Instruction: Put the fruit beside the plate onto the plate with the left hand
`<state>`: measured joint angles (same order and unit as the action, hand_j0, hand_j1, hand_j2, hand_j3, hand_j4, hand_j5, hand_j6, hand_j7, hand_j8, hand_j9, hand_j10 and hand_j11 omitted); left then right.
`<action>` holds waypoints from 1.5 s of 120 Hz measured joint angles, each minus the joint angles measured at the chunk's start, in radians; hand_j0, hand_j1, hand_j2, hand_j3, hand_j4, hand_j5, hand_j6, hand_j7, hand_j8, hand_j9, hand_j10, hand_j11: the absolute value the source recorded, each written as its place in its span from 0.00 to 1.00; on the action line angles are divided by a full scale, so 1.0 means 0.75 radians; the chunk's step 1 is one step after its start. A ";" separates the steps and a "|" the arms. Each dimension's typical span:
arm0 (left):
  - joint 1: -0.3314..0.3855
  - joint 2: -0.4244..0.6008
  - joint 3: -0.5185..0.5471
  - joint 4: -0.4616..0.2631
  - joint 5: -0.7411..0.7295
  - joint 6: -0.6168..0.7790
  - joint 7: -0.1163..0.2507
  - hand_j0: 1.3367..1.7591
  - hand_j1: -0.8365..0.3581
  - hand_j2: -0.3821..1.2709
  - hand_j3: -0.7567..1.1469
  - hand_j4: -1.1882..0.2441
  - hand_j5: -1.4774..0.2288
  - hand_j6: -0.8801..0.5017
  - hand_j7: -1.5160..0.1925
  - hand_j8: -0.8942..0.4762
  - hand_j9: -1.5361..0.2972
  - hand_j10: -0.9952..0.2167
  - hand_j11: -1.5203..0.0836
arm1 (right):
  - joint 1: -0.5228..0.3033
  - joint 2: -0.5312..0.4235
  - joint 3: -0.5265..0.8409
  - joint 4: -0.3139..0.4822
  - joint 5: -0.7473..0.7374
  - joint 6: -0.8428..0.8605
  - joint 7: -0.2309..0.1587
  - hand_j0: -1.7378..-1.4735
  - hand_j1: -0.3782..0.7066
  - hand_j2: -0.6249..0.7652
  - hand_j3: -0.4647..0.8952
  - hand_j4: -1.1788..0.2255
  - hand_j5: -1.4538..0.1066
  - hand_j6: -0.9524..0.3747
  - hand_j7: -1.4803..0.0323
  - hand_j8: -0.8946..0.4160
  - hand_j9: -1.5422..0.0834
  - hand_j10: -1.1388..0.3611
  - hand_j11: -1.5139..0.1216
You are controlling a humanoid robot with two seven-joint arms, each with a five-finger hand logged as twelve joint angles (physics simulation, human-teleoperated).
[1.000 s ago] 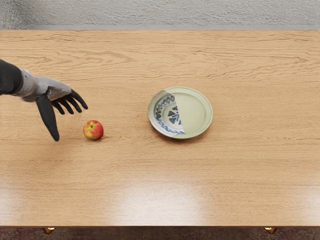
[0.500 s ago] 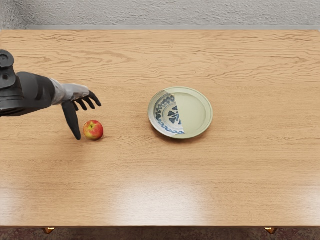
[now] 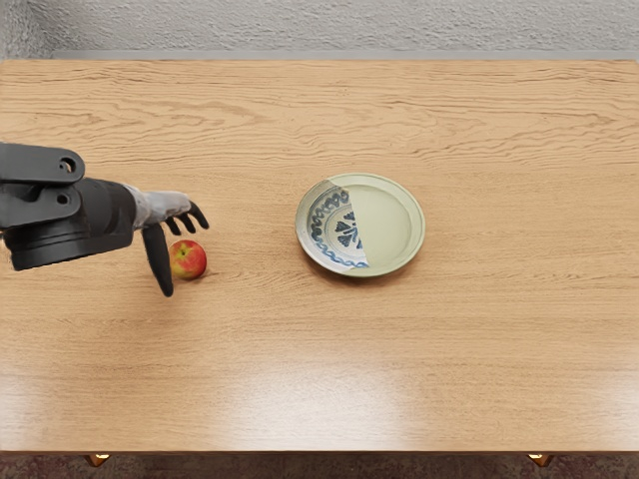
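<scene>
Fingers [image 3: 197, 216] of the left hand [image 3: 165, 212], spread and empty, have been brought to the apple [image 3: 191, 259], at nine o'clock of the plate [image 3: 416, 226]; grasping is expected next.

1. A wooden bench [image 3: 479, 349] fills nearly the whole view, its light grain running from side to side.
2. A pale, glossy sheen lies across the near part of the bench.
3. A grey, rough wall [image 3: 349, 25] runs behind the far edge.
4. Under the near edge, a small brass-coloured foot [image 3: 97, 459] shows near one corner and a second foot [image 3: 540, 459] near the other.
5. A dark strip of floor [image 3: 319, 467] shows below the near edge.
</scene>
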<state>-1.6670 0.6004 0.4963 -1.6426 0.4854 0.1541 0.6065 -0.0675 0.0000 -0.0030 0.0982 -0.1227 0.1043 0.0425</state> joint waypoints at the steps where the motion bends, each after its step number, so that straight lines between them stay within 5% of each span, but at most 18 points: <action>1: 0.002 -0.004 0.003 0.002 0.000 0.007 0.000 0.76 0.74 0.26 0.40 0.65 0.68 0.46 0.70 0.47 0.66 0.61 0.75 | 0.000 0.000 0.000 0.000 0.000 0.000 0.000 0.30 0.07 0.44 0.34 0.81 0.90 0.69 0.95 0.65 0.92 0.73 0.90; 113: 0.146 -0.241 0.028 0.275 0.049 0.187 0.006 0.76 0.75 0.26 0.40 0.66 0.68 0.46 0.70 0.47 0.66 0.62 0.75 | 0.000 0.000 0.000 0.000 0.000 0.000 0.000 0.30 0.07 0.44 0.34 0.81 0.90 0.69 0.95 0.65 0.92 0.73 0.90; 180: 0.169 -0.252 0.028 0.210 0.058 0.185 0.006 0.76 0.72 0.27 0.40 0.64 0.66 0.45 0.69 0.46 0.65 0.59 0.72 | 0.000 0.000 0.000 0.000 0.000 0.000 0.000 0.30 0.07 0.44 0.34 0.81 0.90 0.69 0.95 0.65 0.92 0.73 0.90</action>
<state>-1.5402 0.4111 0.5175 -1.4853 0.5292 0.2925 0.6108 -0.0675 0.0000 -0.0030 0.0982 -0.1227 0.1042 0.0425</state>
